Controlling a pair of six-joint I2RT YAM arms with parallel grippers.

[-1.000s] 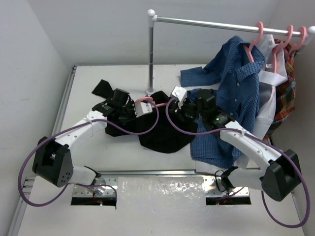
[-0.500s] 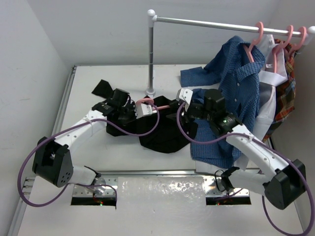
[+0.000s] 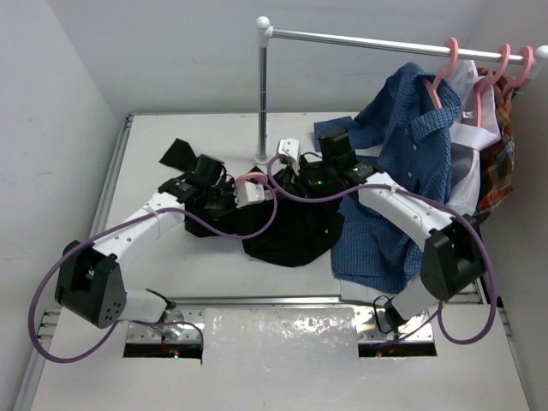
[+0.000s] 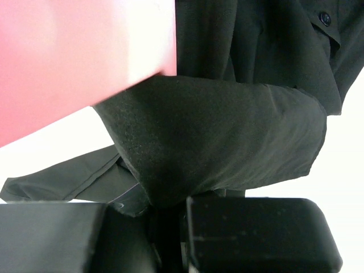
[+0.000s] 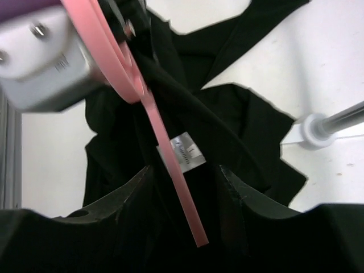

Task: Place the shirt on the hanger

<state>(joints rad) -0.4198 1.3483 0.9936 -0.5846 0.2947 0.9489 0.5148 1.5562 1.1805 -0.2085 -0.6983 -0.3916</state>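
Note:
The black shirt (image 3: 287, 235) lies crumpled on the table's middle. A pink hanger (image 3: 257, 177) lies over its collar end. My left gripper (image 3: 240, 204) is at the shirt's left part. In the left wrist view it (image 4: 170, 227) is shut on a fold of the black shirt (image 4: 227, 119), with the hanger a pink blur (image 4: 68, 62) above. My right gripper (image 3: 291, 175) hovers over the collar near the rack's foot. In the right wrist view it (image 5: 182, 193) is open, the hanger's bar (image 5: 165, 153) running between its jaws over the shirt (image 5: 239, 119) and its white label (image 5: 190, 149).
A metal rack pole (image 3: 263, 94) stands behind the shirt, its foot (image 5: 315, 128) close to my right gripper. On the rail at the right hang a blue button-up shirt (image 3: 411, 145), a white garment (image 3: 467, 137) and a plaid garment (image 3: 501, 163) on pink hangers (image 3: 445, 60).
My right arm has swung left and back, from beside the blue shirt to over the black shirt's collar and the hanger. My left arm has stayed put.

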